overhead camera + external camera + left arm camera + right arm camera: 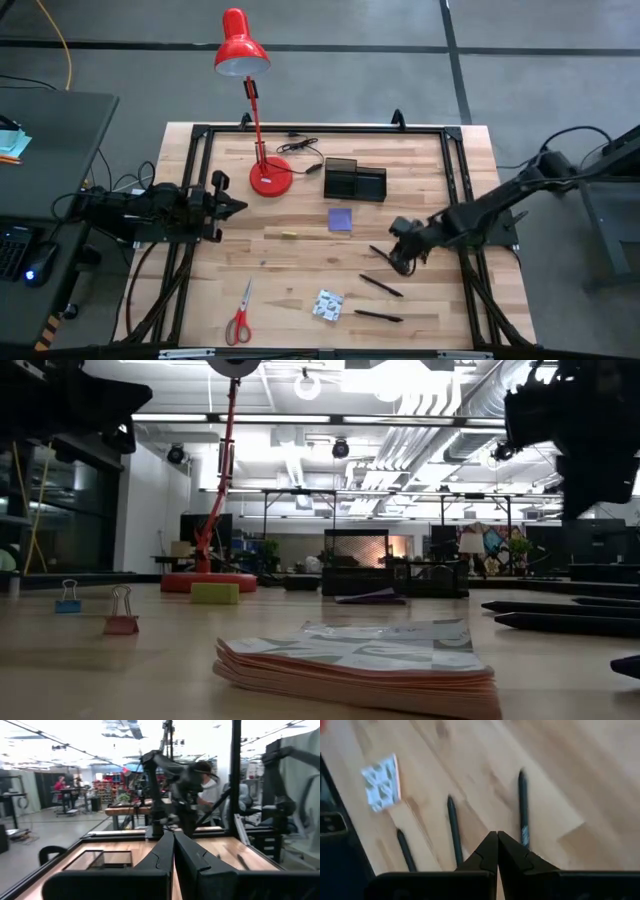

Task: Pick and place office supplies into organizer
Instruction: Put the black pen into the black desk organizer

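Three black pens lie under my right end effector (403, 258) right now, which sits lower right of centre in the high view with its fingers pressed together and pinching nothing. In the right wrist view the nearest pen (522, 807) runs just past my fingertips, a second pen (453, 827) beside it, a third pen (405, 849) further over.

My guess at the step: grabbing that nearest pen. To do it well I'd spread the fingers first, turn the wrist so they straddle the barrel crosswise, and come down mid-length so it doesn't swing. Pens are thin and roll, so closing slowly and low to the bench (420, 170) matters.

Moving outward: the patterned packet (327, 305) is lower centre, the red-handled scissors (240, 318) lower left, the purple notepad (340, 219) mid-frame, the small yellow piece (289, 235) just left of it. The organizer (354, 181) sits upper centre, beside the lamp (262, 130), well apart from the pens, and looks unfilled as far as I can tell.

Count: three pens, one packet, one scissors, one notepad, one yellow piece, one organizer. The low view also shows two small binder clips (120, 610).

My left end effector (235, 207) waits at mid-left, fingers pressed together too.
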{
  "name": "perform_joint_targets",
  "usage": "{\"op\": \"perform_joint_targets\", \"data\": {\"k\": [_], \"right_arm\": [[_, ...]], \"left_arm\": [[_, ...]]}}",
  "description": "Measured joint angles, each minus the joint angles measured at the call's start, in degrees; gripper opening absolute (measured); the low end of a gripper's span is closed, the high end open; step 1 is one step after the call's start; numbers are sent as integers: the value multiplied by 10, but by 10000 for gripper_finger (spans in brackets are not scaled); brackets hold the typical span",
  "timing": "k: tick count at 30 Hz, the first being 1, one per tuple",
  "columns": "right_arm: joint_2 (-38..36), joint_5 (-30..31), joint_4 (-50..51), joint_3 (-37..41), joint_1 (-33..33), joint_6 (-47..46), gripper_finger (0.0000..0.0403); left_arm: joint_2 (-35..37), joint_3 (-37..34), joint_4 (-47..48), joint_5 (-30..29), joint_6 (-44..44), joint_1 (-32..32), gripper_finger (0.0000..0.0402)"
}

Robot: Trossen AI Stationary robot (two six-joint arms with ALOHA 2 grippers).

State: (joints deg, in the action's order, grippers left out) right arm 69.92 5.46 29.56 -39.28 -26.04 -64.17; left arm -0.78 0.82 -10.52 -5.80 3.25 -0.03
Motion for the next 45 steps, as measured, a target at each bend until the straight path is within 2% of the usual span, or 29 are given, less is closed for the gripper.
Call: {"op": "perform_joint_targets", "data": {"k": [4,13,18,24,28,45], "right_arm": [[46,-31,19,-20,-30,-14,0],[125,-48,95,-60,-60,0,2],[161,-71,95,-60,-59,-3,33],[171,-59,90,-60,-59,-3,90],[171,-44,96,-60,-59,0,114],[171,-19,110,-60,-58,17,121]], "left_arm": [[0,0,0,-14,0,0,1],[0,0,-3,-14,23,0,1],[0,0,-3,-14,25,0,1],[0,0,-1,-14,25,0,1],[0,0,0,-14,15,0,1],[0,0,13,-13,9,0,1]]}}
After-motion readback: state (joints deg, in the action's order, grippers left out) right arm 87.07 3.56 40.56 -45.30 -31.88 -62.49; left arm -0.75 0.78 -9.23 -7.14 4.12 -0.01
